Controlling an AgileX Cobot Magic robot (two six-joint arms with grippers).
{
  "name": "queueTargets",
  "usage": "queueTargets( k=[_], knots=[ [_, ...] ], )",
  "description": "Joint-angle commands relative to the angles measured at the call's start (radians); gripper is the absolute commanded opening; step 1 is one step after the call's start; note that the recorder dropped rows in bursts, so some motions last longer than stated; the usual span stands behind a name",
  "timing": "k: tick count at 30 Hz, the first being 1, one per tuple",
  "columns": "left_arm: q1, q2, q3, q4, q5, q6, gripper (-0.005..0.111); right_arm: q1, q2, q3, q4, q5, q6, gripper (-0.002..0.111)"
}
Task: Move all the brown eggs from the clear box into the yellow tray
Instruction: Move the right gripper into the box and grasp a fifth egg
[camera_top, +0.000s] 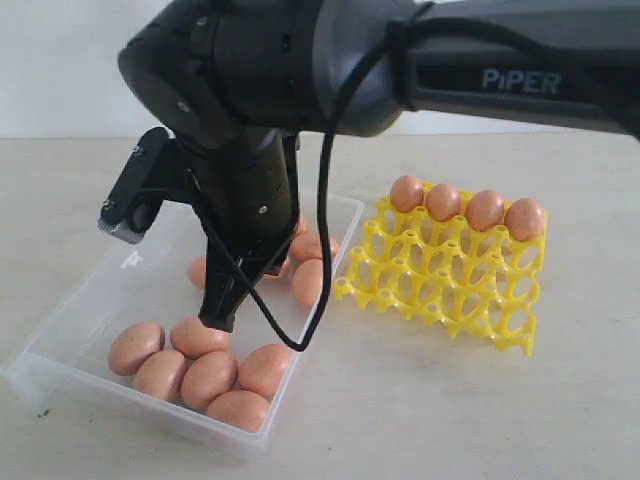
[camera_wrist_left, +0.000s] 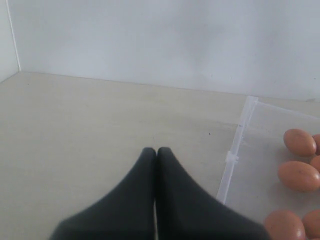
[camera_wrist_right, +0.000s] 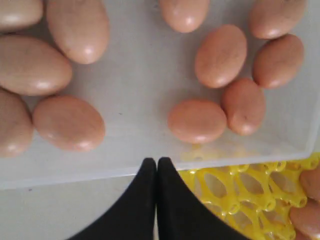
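Observation:
Several brown eggs (camera_top: 205, 375) lie in the clear box (camera_top: 90, 310), a cluster at its near end and more behind the arm. The yellow tray (camera_top: 440, 280) stands right of the box, with a row of eggs (camera_top: 465, 208) in its far cups. My right gripper (camera_top: 218, 318) reaches over the box, shut and empty. In the right wrist view this gripper (camera_wrist_right: 157, 162) hangs over the box wall beside the tray (camera_wrist_right: 240, 187), with loose eggs (camera_wrist_right: 197, 120) beyond. My left gripper (camera_wrist_left: 155, 151) is shut and empty over bare table, beside the box's wall (camera_wrist_left: 235, 150) and eggs (camera_wrist_left: 299, 176).
The right arm's black body (camera_top: 300, 60) fills the top of the exterior view and hides part of the box. A black cable (camera_top: 322, 200) loops down from it over the box's right wall. The beige table (camera_top: 420, 420) runs on in front of the tray.

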Motion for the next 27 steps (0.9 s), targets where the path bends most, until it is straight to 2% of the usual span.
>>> queueTargets(
  k=[1, 3, 5, 6, 7, 10, 12, 18, 27],
  knots=[
    [-0.005, 0.003, -0.004, -0.002, -0.012, 0.007, -0.004, -0.003, 0.022, -0.093, 0.246, 0.048, -0.254, 0.0],
    [-0.005, 0.003, -0.004, -0.002, -0.012, 0.007, -0.004, -0.003, 0.043, -0.098, 0.297, 0.048, -0.298, 0.001],
    [-0.005, 0.003, -0.004, -0.002, -0.012, 0.007, -0.004, -0.006, 0.053, -0.098, 0.288, -0.001, -0.289, 0.012],
    [-0.005, 0.003, -0.004, -0.002, -0.012, 0.007, -0.004, -0.008, 0.054, -0.098, 0.288, -0.008, -0.291, 0.027],
    [-0.005, 0.003, -0.004, -0.002, -0.012, 0.007, -0.004, -0.008, 0.054, -0.098, 0.286, -0.016, -0.293, 0.039],
    [-0.005, 0.003, -0.004, -0.002, -0.012, 0.007, -0.004, -0.008, 0.054, -0.098, 0.276, -0.082, -0.312, 0.066],
    [-0.005, 0.003, -0.004, -0.002, -0.012, 0.007, -0.004, -0.008, 0.055, -0.098, 0.26, -0.138, -0.317, 0.067],
    [-0.005, 0.003, -0.004, -0.002, -0.012, 0.007, -0.004, -0.01, 0.096, -0.098, 0.255, -0.263, -0.293, 0.052],
    [-0.005, 0.003, -0.004, -0.002, -0.01, 0.007, -0.004, -0.03, 0.203, -0.098, 0.264, -0.245, -0.249, 0.062]
  ],
)
